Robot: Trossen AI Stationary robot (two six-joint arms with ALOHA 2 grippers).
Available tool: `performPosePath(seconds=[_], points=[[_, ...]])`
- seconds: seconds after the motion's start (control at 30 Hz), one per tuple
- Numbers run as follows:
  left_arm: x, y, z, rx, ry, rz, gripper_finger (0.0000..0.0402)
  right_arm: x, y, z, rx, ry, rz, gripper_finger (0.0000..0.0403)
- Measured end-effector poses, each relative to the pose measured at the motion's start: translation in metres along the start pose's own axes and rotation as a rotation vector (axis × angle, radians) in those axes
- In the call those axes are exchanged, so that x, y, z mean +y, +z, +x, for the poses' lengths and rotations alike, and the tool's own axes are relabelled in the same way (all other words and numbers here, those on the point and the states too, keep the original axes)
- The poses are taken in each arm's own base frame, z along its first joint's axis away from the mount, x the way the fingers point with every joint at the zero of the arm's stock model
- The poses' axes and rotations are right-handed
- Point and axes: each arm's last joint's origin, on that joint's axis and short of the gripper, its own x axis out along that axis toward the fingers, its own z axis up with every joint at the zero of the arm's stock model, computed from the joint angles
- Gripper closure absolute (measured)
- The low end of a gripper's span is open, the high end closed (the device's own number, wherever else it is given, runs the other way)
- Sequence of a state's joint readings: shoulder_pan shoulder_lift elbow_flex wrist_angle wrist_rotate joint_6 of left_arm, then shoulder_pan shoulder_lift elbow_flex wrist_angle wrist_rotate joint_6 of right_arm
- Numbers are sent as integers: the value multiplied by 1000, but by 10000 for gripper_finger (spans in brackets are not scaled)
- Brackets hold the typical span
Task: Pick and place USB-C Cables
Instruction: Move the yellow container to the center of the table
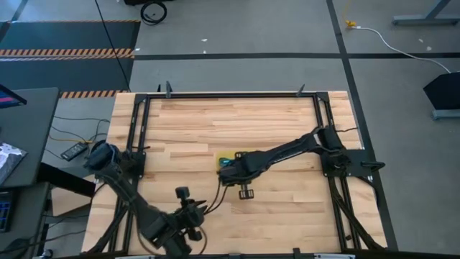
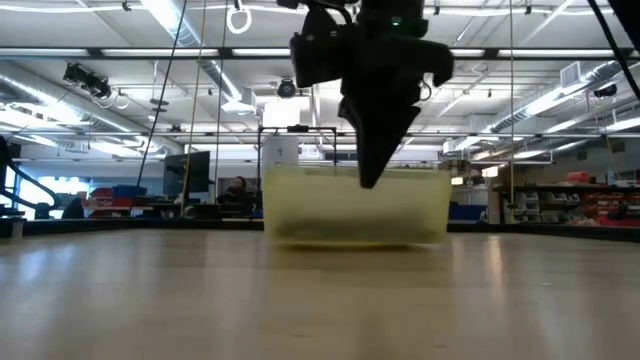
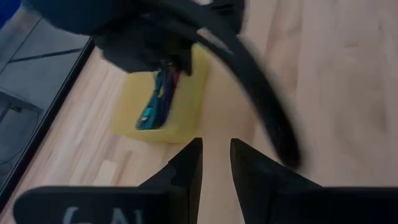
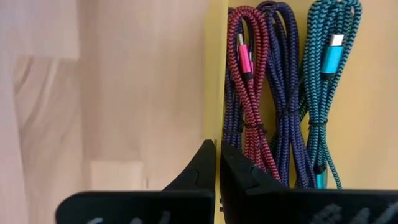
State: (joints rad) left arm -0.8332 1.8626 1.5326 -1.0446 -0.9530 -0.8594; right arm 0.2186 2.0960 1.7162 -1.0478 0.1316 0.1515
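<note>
Wooden table [image 1: 287, 137] — yellow tray [image 3: 186, 118] of cables [image 4: 286, 112], right fingers [image 4: 214, 168] clenched, left fingers [image 3: 214, 165] slightly parted.

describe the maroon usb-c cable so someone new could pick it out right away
Find the shallow yellow tray at the middle of the wooden table, below the right gripper. Of the braided bundles lying side by side in it, the maroon cable has a pink plug, unlike the dark blue-purple cable and teal cable.

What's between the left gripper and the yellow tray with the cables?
Left wrist view: only bare wood tabletop separates the left gripper from the yellow tray; the right arm crosses above, off to one side.
</note>
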Motion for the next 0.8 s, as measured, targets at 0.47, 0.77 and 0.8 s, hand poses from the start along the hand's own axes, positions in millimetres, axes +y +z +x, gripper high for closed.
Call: performPosePath(seconds=[0.47,0.77,0.8], points=[[-4,-5,-10,-26,-9,-20,312,-20,6,2,-30,24,85,399],[-4,-5,-10,-26,-9,-20,312,-19,3,10,-28,24,83,395],[-5,-5,-10,-26,-10,-20,312,-19,3,11,-32,25,84,393]])
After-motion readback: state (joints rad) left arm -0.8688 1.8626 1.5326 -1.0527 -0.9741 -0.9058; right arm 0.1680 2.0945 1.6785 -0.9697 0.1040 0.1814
